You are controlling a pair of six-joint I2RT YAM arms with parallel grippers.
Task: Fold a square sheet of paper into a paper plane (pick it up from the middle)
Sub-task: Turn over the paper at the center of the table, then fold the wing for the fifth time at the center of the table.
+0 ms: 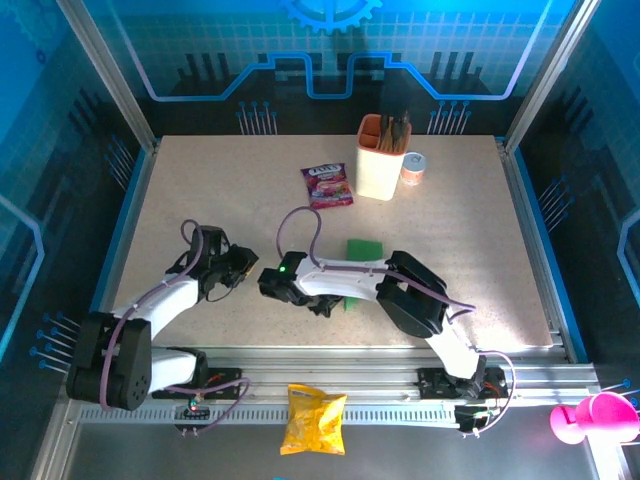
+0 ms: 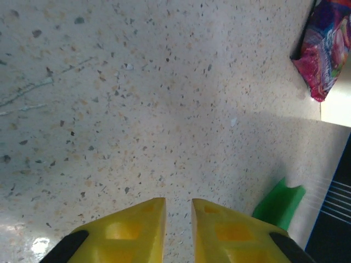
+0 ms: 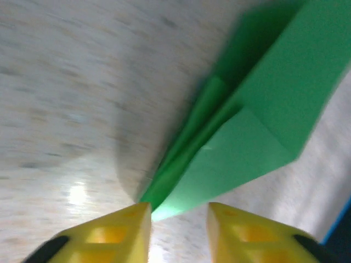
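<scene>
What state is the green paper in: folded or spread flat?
Folded. The green paper shows overlapping layers along a centre crease, narrowing to a point.

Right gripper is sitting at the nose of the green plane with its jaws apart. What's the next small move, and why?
Probably lift the right gripper straight up and back. Its jaws stand apart with nothing pinched, and the paper plane already shows a pointed nose, centre crease and wings, its tip close by one fingertip; sliding sideways could drag it.
</scene>
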